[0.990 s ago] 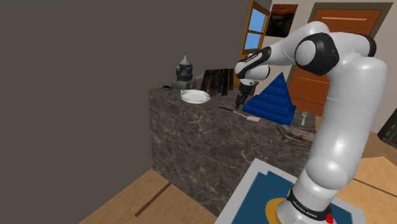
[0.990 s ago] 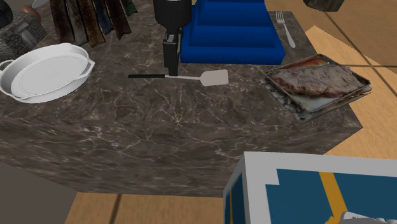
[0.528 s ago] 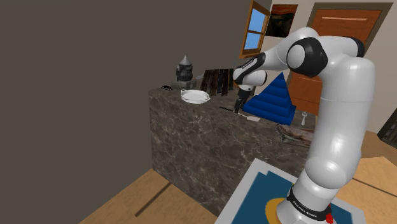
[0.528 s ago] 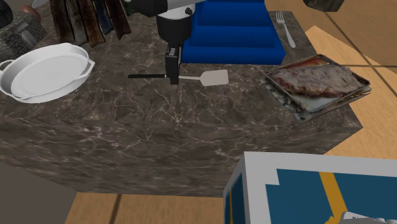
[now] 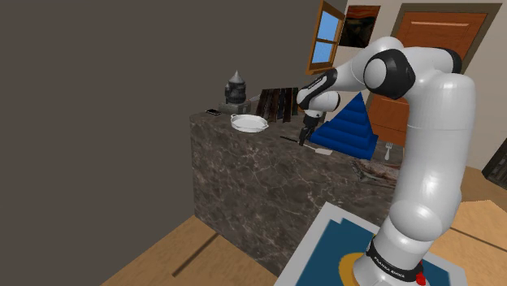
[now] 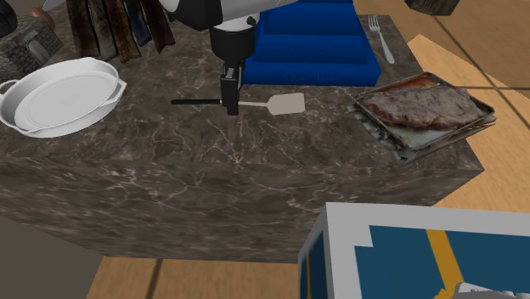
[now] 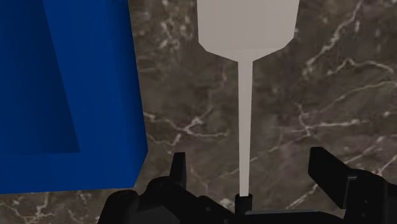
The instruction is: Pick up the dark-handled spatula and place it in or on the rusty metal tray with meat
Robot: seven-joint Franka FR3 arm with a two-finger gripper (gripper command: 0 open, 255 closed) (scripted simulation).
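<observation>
Spatula (image 6: 287,104): flat on the bench (image 6: 212,170), mid-surface, just beside the blue stepped block (image 6: 310,51). The join of dark handle and pale shaft is in plain view between the jaws, and the wrist view cuts off the blade. Jaws: apart, straddling the shaft without touching it. Meat tray (image 6: 416,143): at a bench corner, clear of the blade.

A bare strip of marble counter (image 6: 255,170) ran from the spatula (image 6: 284,104) right to the tray of meat (image 6: 450,136), open along the near edge, while the blue stepped pyramid (image 6: 310,51) crowded just behind on the far side and the white dish (image 6: 59,98) sat well left.
</observation>
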